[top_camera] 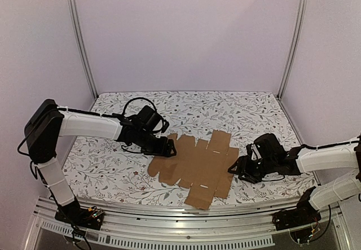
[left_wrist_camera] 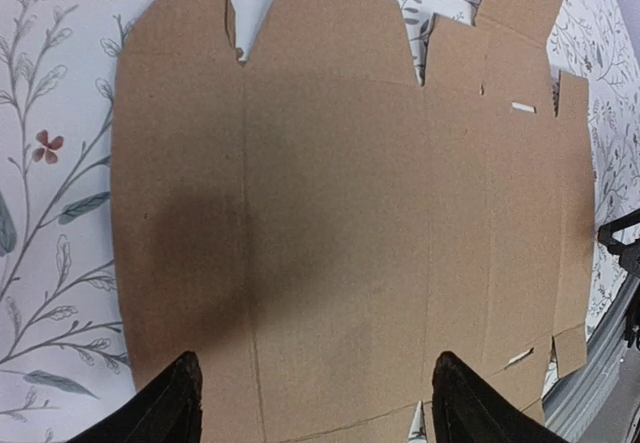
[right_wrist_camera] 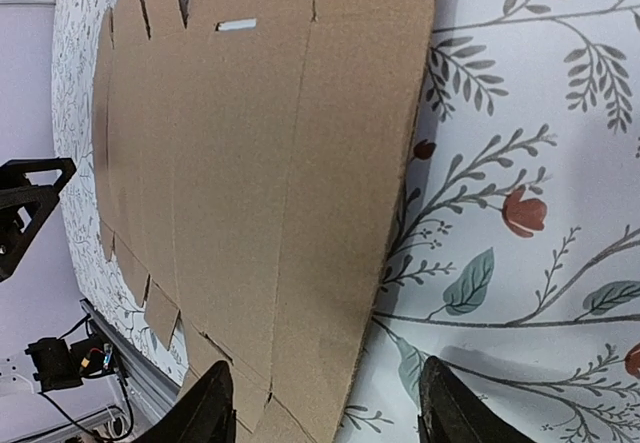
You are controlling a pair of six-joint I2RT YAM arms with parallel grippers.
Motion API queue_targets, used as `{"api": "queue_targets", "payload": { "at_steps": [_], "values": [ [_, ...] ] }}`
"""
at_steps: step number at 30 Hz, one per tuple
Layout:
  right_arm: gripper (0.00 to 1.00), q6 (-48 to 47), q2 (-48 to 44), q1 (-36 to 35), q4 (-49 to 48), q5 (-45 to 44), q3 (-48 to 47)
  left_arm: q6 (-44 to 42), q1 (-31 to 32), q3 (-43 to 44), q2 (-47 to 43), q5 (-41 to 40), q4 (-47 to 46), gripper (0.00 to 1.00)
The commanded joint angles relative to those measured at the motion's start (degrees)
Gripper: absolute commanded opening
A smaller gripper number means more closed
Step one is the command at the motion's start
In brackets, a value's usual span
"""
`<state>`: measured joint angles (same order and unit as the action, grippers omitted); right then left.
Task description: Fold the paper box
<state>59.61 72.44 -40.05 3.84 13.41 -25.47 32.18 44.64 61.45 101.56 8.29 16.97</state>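
The paper box [top_camera: 194, 168] is a flat brown die-cut sheet with flaps and slits, lying on the flowered table near the front edge. My left gripper [top_camera: 168, 147] hovers at the sheet's left back edge. In the left wrist view its jaws [left_wrist_camera: 315, 403] stand wide apart over the cardboard [left_wrist_camera: 330, 193], with nothing between them. My right gripper [top_camera: 236, 168] sits at the sheet's right edge. In the right wrist view it [right_wrist_camera: 330, 413] is open, one finger [right_wrist_camera: 212, 408] over the cardboard [right_wrist_camera: 260, 163] and the other [right_wrist_camera: 450, 403] over the table, so the sheet's edge lies between them.
The flowered tablecloth [top_camera: 225, 112] covers the table, with white walls at the back and both sides. A metal rail [top_camera: 186, 219] runs along the near edge, close to the sheet's front flap [top_camera: 200, 196].
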Motion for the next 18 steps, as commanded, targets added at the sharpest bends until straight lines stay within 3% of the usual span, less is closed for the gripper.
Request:
{"api": "queue_targets", "payload": {
  "at_steps": [1,18],
  "values": [
    [0.60,3.8,2.3,0.2,-7.8,1.9,3.2,0.6,1.3,-1.2,1.5,-0.9,-1.5,0.77],
    [0.57,7.7,7.1,0.2,-20.1,3.3,9.0,2.0,2.5,-5.2,4.0,-2.3,-2.9,0.73]
  ]
}}
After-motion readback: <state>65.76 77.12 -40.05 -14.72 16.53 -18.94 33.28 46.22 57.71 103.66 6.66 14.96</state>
